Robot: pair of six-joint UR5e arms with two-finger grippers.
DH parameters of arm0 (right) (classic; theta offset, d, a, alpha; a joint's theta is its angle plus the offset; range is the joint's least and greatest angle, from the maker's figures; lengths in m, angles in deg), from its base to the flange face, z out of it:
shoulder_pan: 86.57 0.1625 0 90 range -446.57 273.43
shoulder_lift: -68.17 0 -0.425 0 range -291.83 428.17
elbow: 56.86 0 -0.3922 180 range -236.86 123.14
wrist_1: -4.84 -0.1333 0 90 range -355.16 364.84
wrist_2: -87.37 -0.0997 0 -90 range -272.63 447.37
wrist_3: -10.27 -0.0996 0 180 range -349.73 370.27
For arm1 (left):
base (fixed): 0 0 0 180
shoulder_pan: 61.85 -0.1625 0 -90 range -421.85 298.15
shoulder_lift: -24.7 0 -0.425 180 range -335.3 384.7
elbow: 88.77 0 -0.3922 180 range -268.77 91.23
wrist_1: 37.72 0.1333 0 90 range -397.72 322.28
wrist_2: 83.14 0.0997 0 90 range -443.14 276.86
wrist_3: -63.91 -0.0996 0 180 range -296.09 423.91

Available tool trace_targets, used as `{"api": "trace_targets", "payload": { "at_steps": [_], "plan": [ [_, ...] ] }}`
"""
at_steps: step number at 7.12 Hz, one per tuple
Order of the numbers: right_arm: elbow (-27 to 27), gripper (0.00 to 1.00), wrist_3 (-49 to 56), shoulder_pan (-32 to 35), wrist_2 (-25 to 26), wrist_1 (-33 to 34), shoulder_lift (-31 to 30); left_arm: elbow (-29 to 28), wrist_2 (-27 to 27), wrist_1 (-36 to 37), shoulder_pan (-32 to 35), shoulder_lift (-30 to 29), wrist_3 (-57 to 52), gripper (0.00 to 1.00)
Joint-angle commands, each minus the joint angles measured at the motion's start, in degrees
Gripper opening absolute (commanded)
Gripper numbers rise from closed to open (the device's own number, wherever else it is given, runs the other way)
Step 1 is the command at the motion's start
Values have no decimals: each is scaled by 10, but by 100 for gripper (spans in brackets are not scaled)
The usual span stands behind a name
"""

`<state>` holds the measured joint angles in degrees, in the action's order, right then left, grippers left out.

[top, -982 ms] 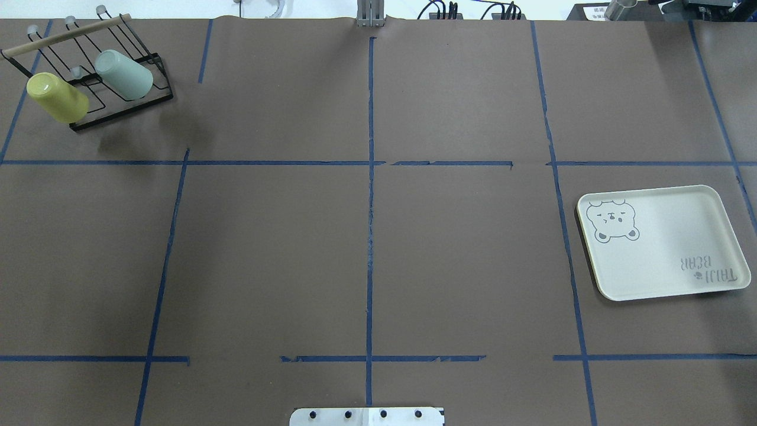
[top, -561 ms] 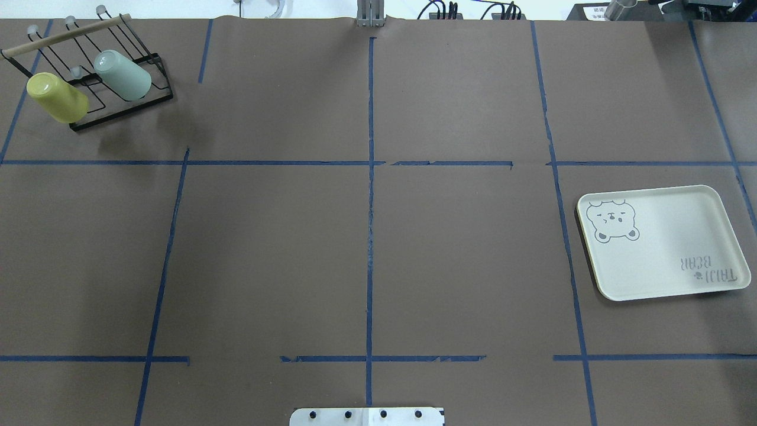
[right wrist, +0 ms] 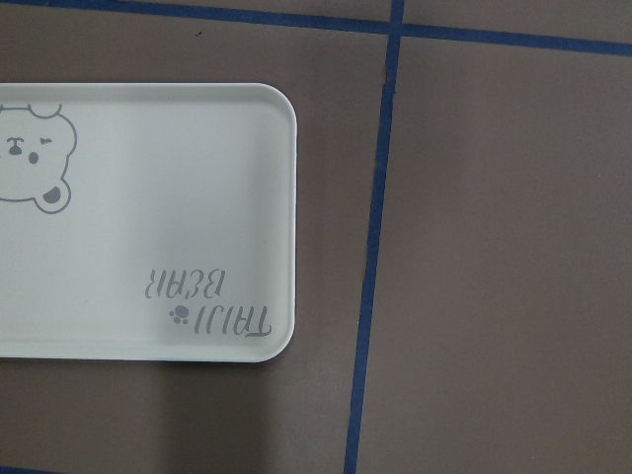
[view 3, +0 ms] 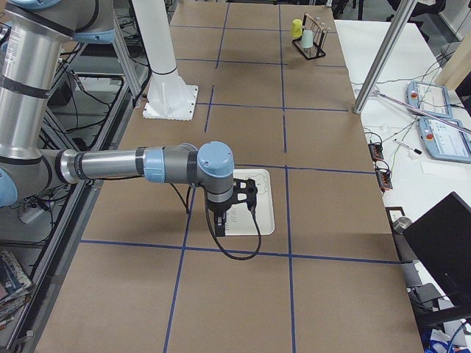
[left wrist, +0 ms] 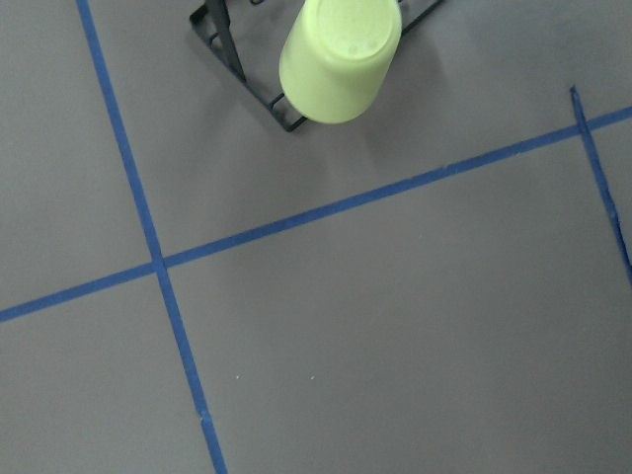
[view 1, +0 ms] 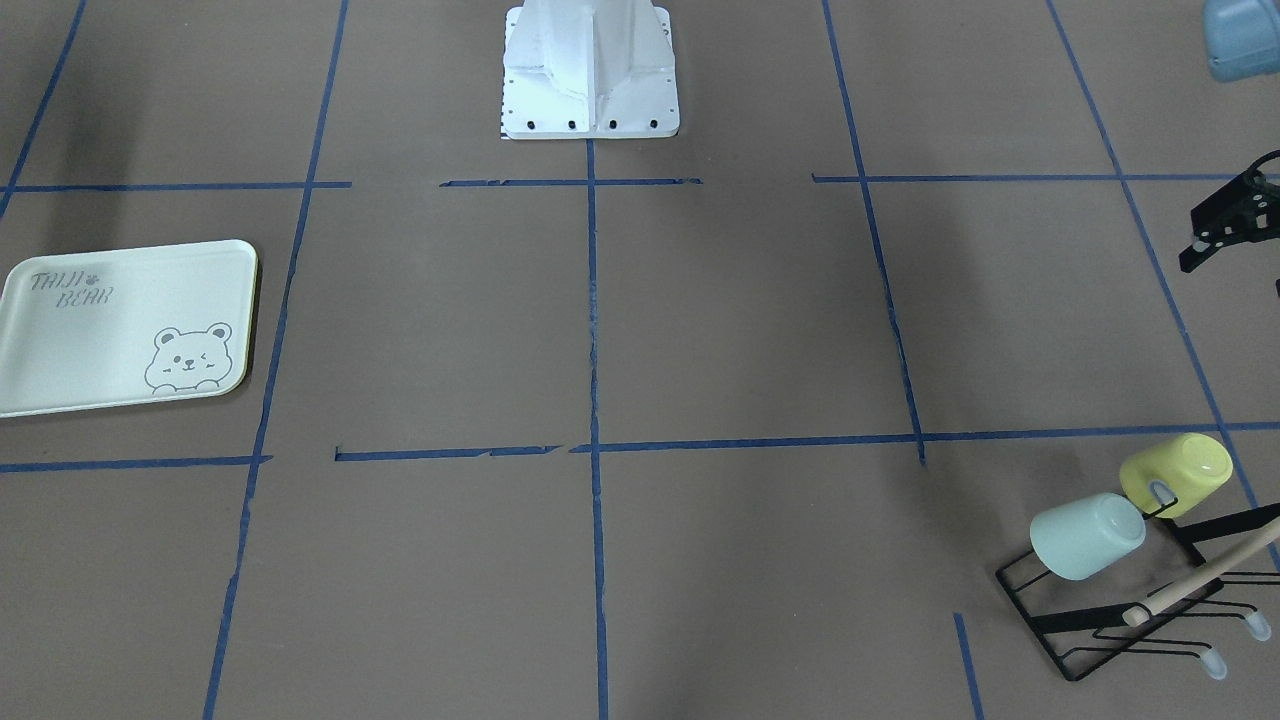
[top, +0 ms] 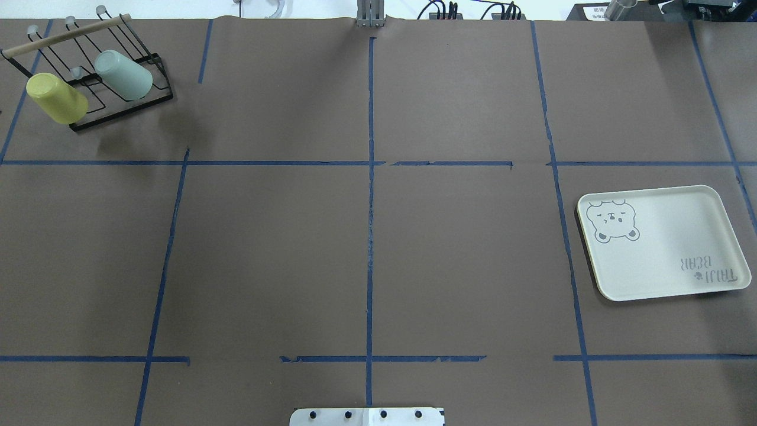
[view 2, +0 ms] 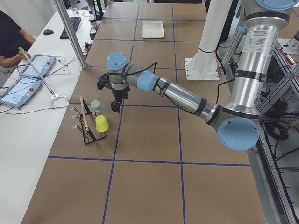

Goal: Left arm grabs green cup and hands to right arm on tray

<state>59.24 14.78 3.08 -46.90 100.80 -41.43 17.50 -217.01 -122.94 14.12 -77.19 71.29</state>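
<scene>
Rack: black wire drying rack (top: 121, 111) stood at far left corner of brown paper-covered table (top: 461, 254).
Cups: pale mint-green plastic tumbler (top: 123, 74) on rack, right of yellow plastic tumbler (top: 57, 98).
Tray: pale yellow-green rectangular tray (top: 668, 236) lay at right edge, well apart from rack.

Right wrist-cam, seemingly close above tray (right wrist: 197, 178)

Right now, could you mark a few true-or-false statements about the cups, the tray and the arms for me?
1. The green cup hangs on the wire rack. True.
2. The yellow cup sits next to the green cup. True.
3. The tray holds a cup. False: both cups are on the rack.
4. The left gripper grips the green cup. False: it hangs beside the rack, apart from the cup.
</scene>
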Motion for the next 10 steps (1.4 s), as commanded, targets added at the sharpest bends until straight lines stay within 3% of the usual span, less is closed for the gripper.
{"api": "trace_targets", "payload": {
  "at_steps": [1, 2, 5, 7, 9, 10],
  "plan": [
    [1, 100, 1, 0, 0, -2, 1, -81, 36, -4, -41, -95, 48, 100],
    [2, 100, 2, 0, 0, -2, 1, -128, 66, -17, -45, -137, 50, 100],
    [2, 100, 2, 0, 0, -2, 1, -298, 70, -185, -52, -197, 128, 100],
    [1, 100, 2, 0, 0, -2, 1, -317, 70, -222, -80, -202, 192, 100],
    [2, 100, 2, 0, 0, -2, 1, -327, 76, -230, -86, -201, 188, 100],
    [2, 100, 2, 0, 0, -2, 1, -327, 110, -244, -85, -199, 186, 100]
  ]
}}
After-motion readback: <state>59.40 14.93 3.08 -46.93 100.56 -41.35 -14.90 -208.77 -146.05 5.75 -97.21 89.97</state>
